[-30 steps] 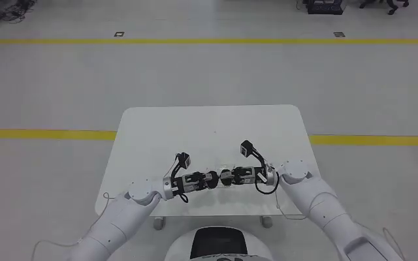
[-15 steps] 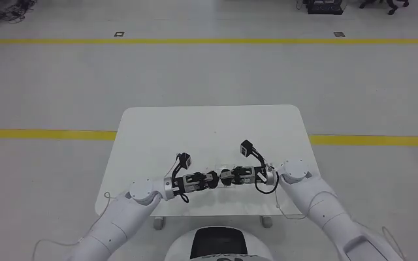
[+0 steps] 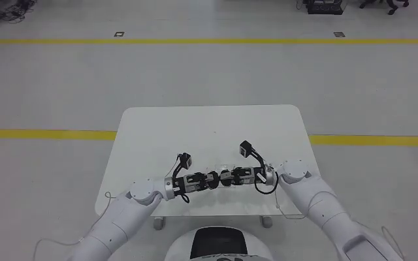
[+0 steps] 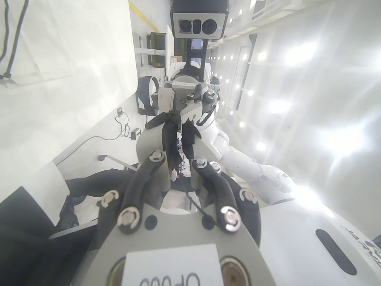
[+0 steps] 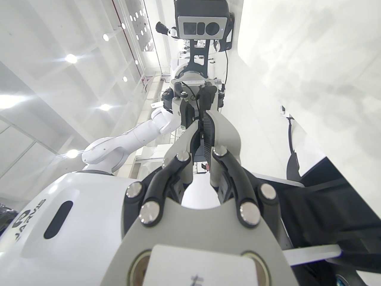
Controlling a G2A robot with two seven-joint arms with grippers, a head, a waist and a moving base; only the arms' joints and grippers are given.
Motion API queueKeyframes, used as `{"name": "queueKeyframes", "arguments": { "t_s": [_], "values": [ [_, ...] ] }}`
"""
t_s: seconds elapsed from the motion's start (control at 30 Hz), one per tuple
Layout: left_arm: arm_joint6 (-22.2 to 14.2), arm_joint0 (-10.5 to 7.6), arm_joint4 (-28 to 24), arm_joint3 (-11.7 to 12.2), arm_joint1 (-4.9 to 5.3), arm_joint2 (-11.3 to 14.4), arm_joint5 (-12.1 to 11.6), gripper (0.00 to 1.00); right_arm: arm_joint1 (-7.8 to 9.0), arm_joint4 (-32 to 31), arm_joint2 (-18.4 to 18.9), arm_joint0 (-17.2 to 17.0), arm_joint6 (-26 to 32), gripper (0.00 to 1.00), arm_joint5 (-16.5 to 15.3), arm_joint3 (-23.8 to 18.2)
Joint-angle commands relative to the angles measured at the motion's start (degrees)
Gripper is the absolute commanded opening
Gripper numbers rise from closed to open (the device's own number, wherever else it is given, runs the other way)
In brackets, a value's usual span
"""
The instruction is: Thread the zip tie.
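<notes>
Over table (image 3: pixel 163 137), left claw (image 3: pixel 214 179) and right claw (image 3: pixel 230 175) narrow, tip-to-tip; clear tray (image 4: pixel 44 16) nearby

White arms (image 3: pixel 326 209), grey wrist plate (image 5: pixel 202 230) — blk cables (image 3: pixel 263 188), silver screws (image 5: pixel 248 211)

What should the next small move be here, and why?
Probably opening the right gripper and backing it away from the left gripper, letting go of the zip tie. They face tip to tip above the table, and a thin black strand trails past the left gripper's base.

White round-cornered table (image 3: pixel 274 124); lying on it, a clear tray (image 4: pixel 53 31) that holds two black zip ties (image 4: pixel 18 31).
</notes>
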Motion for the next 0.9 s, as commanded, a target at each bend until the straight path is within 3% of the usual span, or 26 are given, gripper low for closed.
{"name": "queueKeyframes", "arguments": {
  "t_s": [0.0, 0.1, 0.27, 0.3, 0.33, 0.6, 0.87],
  "values": [
    [-0.01, 0.01, -0.01, 0.0, 0.0, 0.01, 0.0, 0.07, 0.0, 0.02, 0.0, -0.01, 0.0, 0.0, -0.03, 0.02],
    [-0.08, 0.0, 0.04, -0.02, 0.01, 0.03, 0.0, 0.0, -0.01, 0.04, -0.01, -0.03, -0.05, 0.0, -0.02, 0.04],
    [-0.22, -0.03, 0.07, 0.09, 0.02, 0.09, 0.0, 0.0, -0.01, 0.01, -0.01, -0.02, -0.11, 0.0, 0.01, 0.09],
    [-0.24, -0.05, 0.08, 0.11, 0.02, 0.1, 0.0, 0.0, -0.01, 0.0, 0.0, -0.03, -0.16, 0.1, 0.05, 0.11],
    [-0.25, -0.06, 0.11, 0.12, 0.02, 0.1, 0.0, 0.0, -0.01, 0.12, 0.07, -0.07, -0.37, 1.0, 0.16, 0.17],
    [-0.18, 0.1, 1.37, -0.07, 0.11, -0.26, 0.0, 0.0, 0.63, -0.12, 1.91, -0.57, -1.35, 1.0, 0.14, -0.07],
    [-1.83, 1.23, 4.5, -2.0, 0.39, -2.13, 0.0, 0.0, 1.51, -1.34, 4.01, -1.56, -2.44, 1.0, 0.71, -1.79]
  ]
}}
